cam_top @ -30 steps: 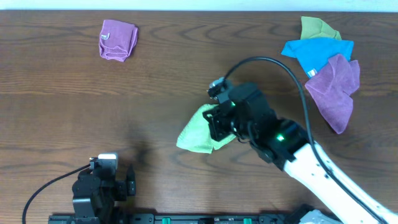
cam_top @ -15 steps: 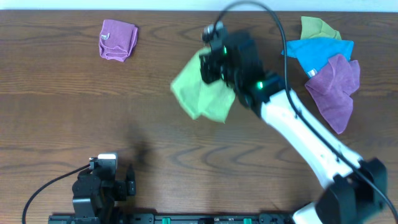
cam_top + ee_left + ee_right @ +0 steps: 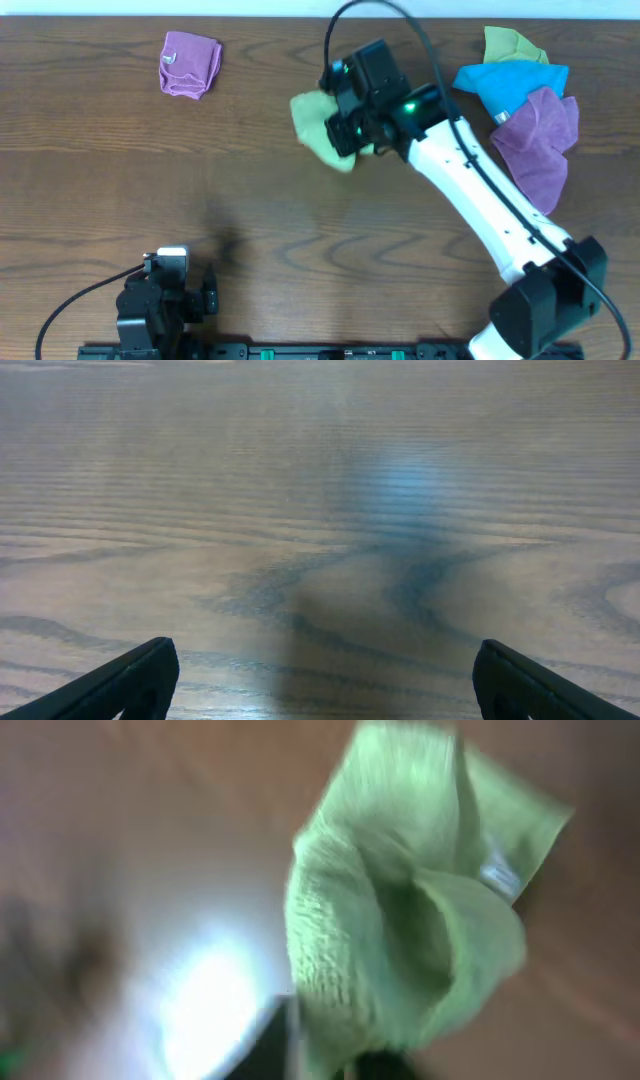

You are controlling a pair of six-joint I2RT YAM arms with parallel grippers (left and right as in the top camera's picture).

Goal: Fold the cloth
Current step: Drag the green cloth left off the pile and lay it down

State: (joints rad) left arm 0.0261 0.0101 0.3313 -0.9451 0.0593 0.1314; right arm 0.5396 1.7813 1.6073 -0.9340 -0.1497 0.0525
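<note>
A light green cloth point(image 3: 318, 125) hangs bunched from my right gripper point(image 3: 350, 120) over the far middle of the table. In the right wrist view the green cloth point(image 3: 400, 940) fills the middle of the frame, blurred, between the dark fingers point(image 3: 275, 1040) at the bottom. My right gripper is starting to open on it. My left gripper point(image 3: 320, 680) is open and empty over bare wood; it sits at the near left edge of the table in the overhead view point(image 3: 165, 295).
A folded purple cloth point(image 3: 189, 64) lies at the far left. At the far right lie an olive-green cloth point(image 3: 510, 45), a blue cloth point(image 3: 508, 84) and a purple cloth point(image 3: 540, 145), overlapping.
My right arm has carried the green cloth from the table's middle up toward the far edge, and the cloth has bunched smaller. The left arm has not moved.
</note>
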